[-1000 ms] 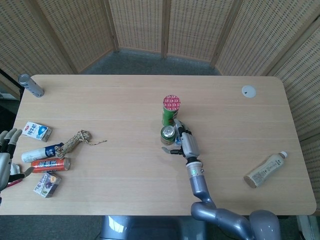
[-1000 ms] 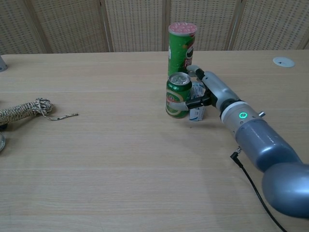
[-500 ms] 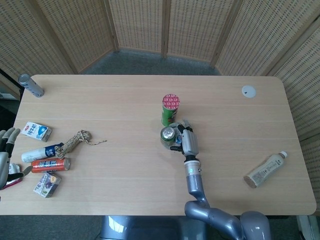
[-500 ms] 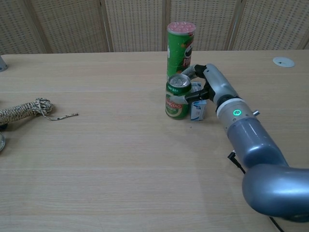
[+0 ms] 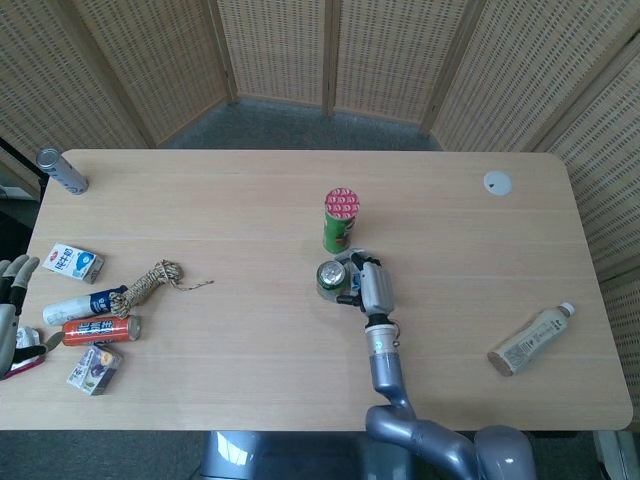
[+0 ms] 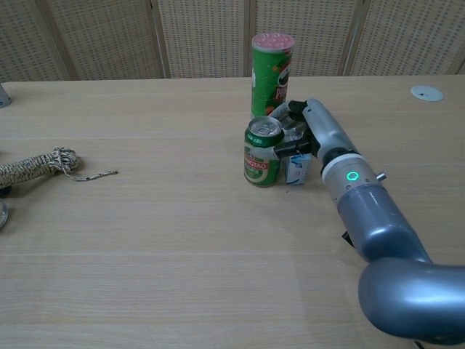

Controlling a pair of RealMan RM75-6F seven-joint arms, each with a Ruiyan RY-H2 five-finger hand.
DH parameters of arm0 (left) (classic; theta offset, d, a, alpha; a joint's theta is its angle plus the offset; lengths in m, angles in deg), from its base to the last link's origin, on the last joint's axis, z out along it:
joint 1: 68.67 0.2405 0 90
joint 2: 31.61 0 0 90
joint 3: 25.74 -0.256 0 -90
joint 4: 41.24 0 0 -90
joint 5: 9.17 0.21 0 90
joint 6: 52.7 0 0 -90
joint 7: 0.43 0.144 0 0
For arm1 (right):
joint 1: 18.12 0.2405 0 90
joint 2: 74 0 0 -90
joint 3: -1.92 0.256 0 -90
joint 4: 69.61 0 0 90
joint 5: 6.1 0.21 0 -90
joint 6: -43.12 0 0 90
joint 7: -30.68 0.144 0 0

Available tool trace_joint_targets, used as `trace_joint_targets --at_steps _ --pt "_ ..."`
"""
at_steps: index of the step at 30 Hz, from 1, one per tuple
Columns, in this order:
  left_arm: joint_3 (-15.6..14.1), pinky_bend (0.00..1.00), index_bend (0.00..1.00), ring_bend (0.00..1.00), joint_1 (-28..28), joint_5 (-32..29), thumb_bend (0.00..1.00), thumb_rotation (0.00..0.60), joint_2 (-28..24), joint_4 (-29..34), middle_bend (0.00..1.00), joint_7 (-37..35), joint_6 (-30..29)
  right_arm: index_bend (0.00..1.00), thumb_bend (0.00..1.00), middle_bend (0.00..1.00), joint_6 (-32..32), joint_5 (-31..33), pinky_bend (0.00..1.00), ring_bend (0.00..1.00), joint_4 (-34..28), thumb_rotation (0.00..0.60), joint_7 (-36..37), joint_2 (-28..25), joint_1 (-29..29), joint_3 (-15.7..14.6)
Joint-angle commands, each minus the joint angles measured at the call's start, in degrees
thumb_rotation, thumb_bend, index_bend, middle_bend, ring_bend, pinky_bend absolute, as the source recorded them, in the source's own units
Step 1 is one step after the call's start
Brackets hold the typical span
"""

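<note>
**A:** So what moved just now? Looks like the right hand (image 6: 299, 136) has pushed in closer to the green beer can (image 6: 262, 153) over the last second, and the can has slid a bit left, away from the tall green chip tube (image 6: 272, 69) just behind it.

**B:** Yeah, the can sits near mid-table, a little nearer than the tube. The fingers curl around its right side and touch it. Whether it's a full grasp or just a wrap-and-nudge, I can't tell.

**A:** And that small blue-and-white carton (image 6: 297, 168)?

**B:** Stands under the hand, just right of the can, partly hidden.

**A:** Left hand (image 5: 10, 300)?

**B:** Way off at the left table edge, fingers spread, holding nothing, beside the milk carton (image 5: 73, 263), the red can (image 5: 100, 328) and the rope (image 5: 150, 280).
</note>
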Motion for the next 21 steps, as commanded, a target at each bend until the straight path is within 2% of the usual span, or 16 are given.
trace_joint_targets --at_steps 1,14,21 --pt "-0.05 0.00 0.00 0.00 -0.05 0.09 0.00 0.600 0.01 -0.02 0.00 -0.05 0.07 0.53 0.00 0.54 1.02 -0.91 0.37 0.28 -1.38 0.600 0.25 -0.84 -0.63 -0.43" --pt "-0.42 0.00 0.00 0.00 0.00 1.04 0.00 0.600 -0.22 0.56 0.00 -0.57 -0.09 0.55 0.00 0.54 4.03 -2.12 0.38 0.28 -11.26 0.600 -4.15 -5.92 -1.88 0.51" --pt "-0.41 0.00 0.00 0.00 -0.11 1.05 0.00 0.600 -0.35 0.67 0.00 -1.00 0.12 0.55 0.00 0.54 5.78 -2.49 0.38 0.28 -18.09 0.600 -7.82 -9.22 -1.79 2.12"
